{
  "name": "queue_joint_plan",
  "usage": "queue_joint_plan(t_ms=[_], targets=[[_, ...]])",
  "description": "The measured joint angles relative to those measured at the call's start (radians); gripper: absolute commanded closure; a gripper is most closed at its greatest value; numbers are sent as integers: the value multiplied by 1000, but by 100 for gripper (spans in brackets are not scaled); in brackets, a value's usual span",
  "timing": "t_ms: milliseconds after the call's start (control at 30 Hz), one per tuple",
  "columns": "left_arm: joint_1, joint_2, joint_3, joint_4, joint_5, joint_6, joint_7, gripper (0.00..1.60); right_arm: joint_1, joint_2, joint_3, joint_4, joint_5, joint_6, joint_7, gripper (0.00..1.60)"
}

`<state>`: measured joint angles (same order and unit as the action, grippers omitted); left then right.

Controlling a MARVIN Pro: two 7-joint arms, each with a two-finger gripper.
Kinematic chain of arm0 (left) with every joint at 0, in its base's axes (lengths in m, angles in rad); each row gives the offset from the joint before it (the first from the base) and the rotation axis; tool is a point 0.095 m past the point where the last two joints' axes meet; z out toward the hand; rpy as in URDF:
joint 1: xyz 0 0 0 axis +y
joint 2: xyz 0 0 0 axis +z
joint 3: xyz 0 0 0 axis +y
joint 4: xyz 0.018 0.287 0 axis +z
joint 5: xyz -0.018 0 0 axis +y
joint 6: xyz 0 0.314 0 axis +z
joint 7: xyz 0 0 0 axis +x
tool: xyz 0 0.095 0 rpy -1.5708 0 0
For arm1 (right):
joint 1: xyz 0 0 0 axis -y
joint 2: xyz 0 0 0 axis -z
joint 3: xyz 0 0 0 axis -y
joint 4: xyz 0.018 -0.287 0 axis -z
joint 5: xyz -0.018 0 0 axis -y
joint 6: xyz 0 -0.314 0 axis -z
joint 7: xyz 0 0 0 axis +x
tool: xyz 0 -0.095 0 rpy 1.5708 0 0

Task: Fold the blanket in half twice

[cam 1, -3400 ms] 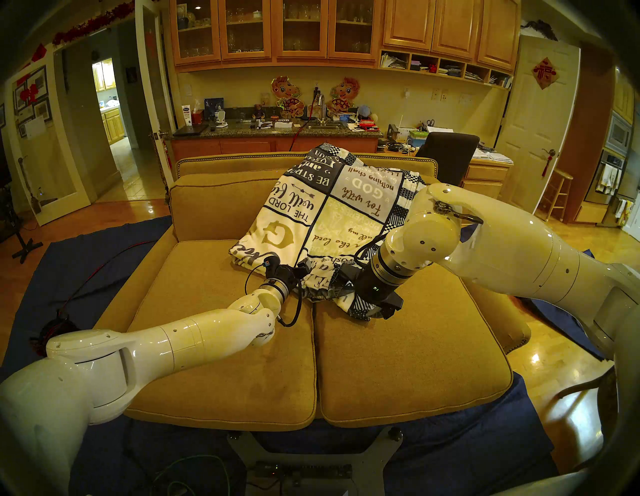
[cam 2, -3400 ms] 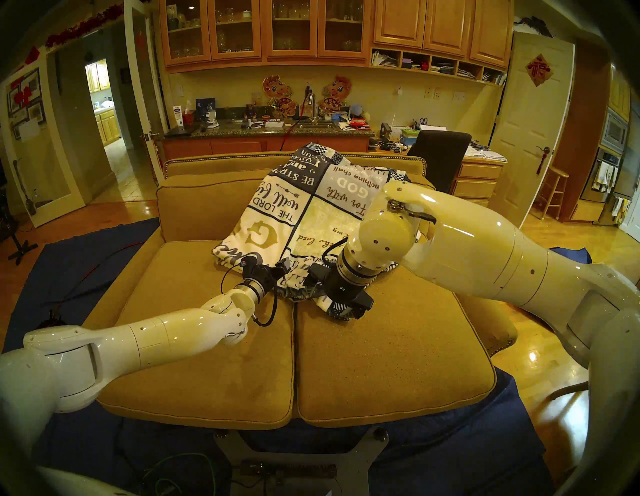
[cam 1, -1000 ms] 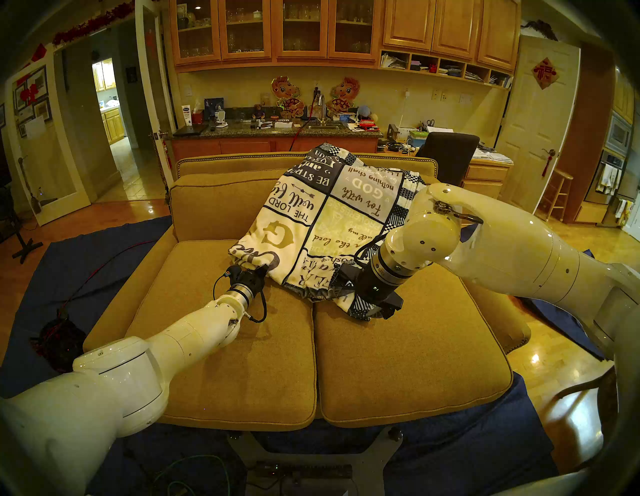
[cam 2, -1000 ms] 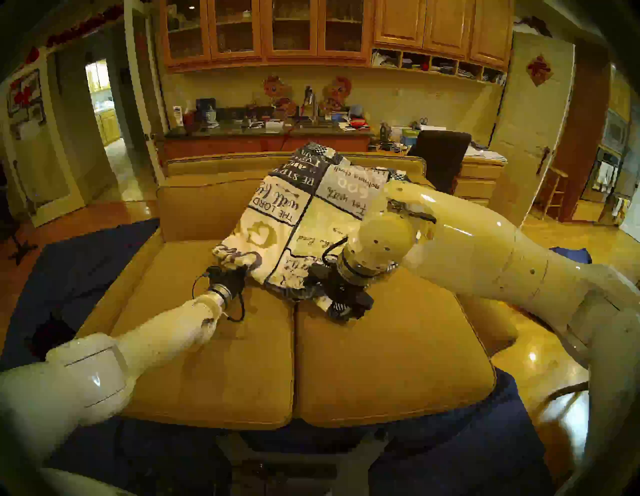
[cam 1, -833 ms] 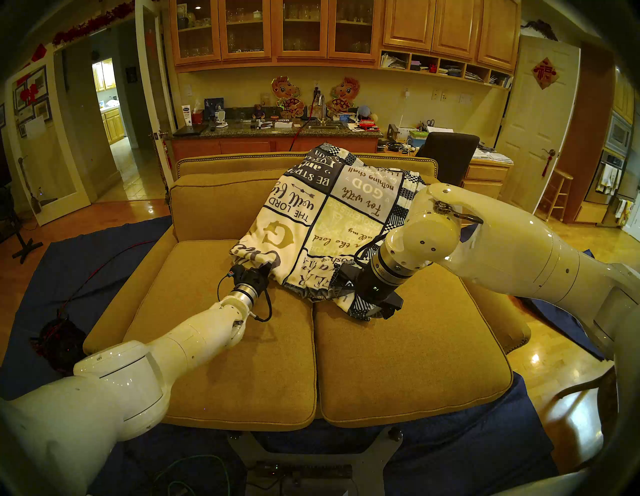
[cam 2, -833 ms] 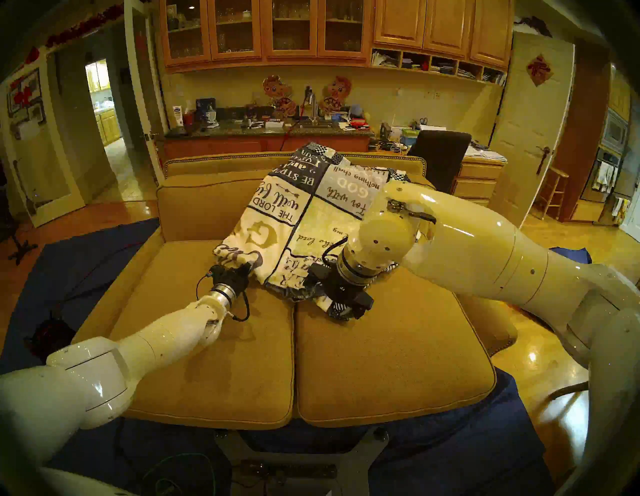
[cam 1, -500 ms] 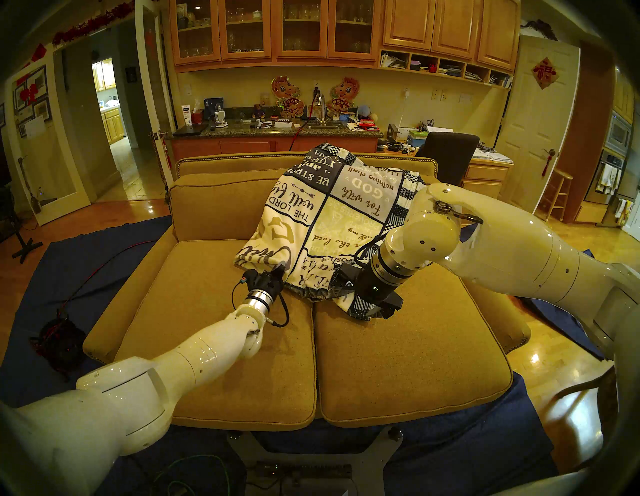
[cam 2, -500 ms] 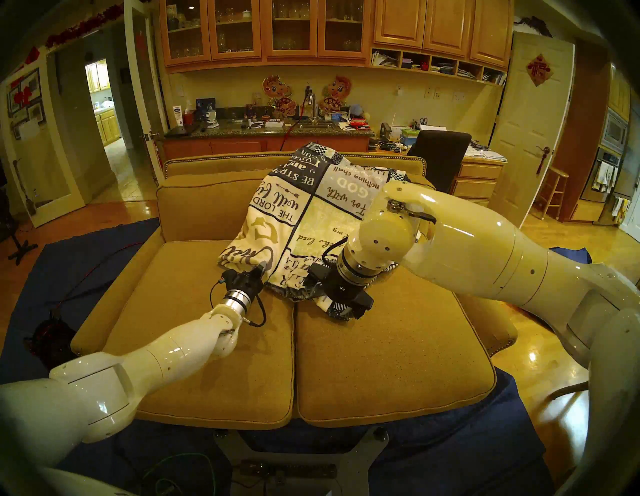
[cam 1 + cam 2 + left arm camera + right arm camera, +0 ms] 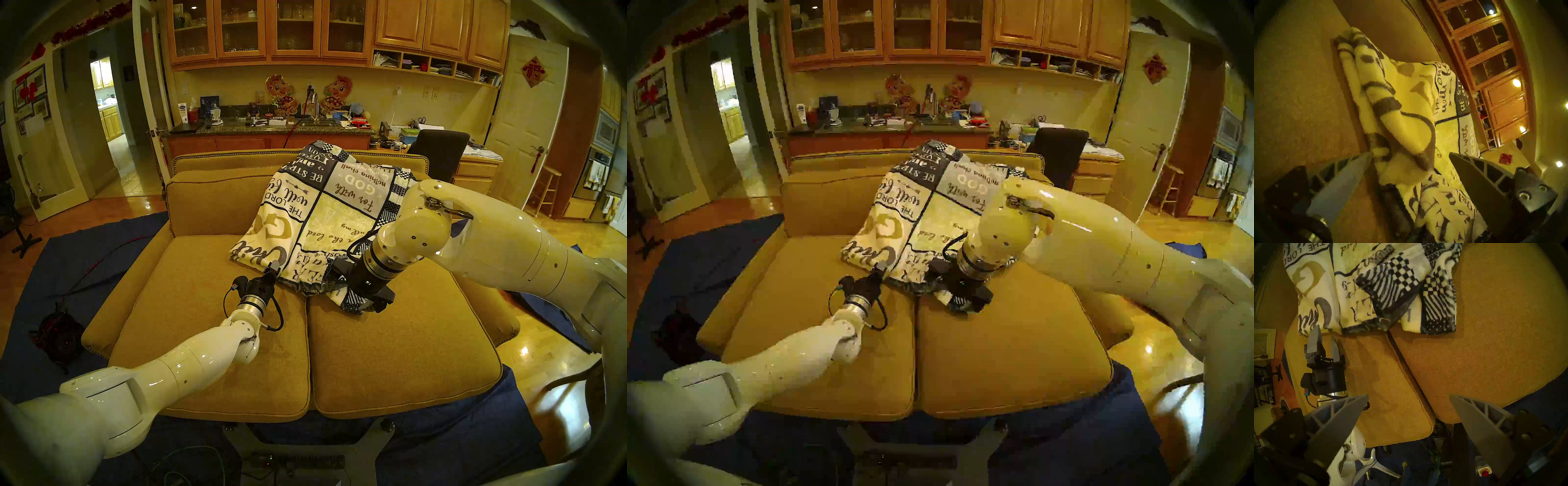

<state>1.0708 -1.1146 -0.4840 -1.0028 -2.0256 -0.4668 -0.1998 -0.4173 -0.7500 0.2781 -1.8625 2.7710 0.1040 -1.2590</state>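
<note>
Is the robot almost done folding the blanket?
Partly. The blanket already lies doubled in layers on the sofa, but lumpy and crooked. Right now nothing is held: the left gripper sits open-jawed at the near edge, and the right gripper hangs open above. Squaring up the fold is left.

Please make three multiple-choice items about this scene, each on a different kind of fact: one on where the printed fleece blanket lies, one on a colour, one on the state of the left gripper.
1. Where does the plush cream fleece blanket with navy lettering lie?
A. on the blue floor cloth
B. on the mustard fabric sofa
C. on the kitchen counter

2. What colours make the blanket's checkered edge?
A. red and yellow
B. green and white
C. navy and white

3. How is the left gripper?
A. open, holding nothing
B. shut on the blanket
C. out of sight

Key: B, the blanket drapes over the sofa's seat and backrest; C, the right wrist view shows navy and white checks; A, its fingers stand apart at the blanket's edge.
</note>
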Motion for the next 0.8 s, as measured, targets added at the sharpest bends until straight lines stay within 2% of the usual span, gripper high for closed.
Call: queue_joint_plan(t_ms=[200, 333, 500, 567, 767, 800], targets=[[-1, 48, 16, -85, 9, 35, 74, 0, 0, 0, 0, 0, 0, 0, 0, 0], [-13, 63, 7, -93, 0, 76, 107, 0, 0, 0, 0, 0, 0, 0, 0, 0], [-47, 69, -15, -52, -27, 150, 143, 0, 0, 0, 0, 0, 0, 0, 0, 0], [-71, 65, -26, -15, -38, 197, 152, 0, 0, 0, 0, 0, 0, 0, 0, 0], [-115, 42, -40, 66, -52, 273, 154, 0, 0, 0, 0, 0, 0, 0, 0, 0], [-134, 29, -42, 106, -53, 304, 145, 0, 0, 0, 0, 0, 0, 0, 0, 0]])
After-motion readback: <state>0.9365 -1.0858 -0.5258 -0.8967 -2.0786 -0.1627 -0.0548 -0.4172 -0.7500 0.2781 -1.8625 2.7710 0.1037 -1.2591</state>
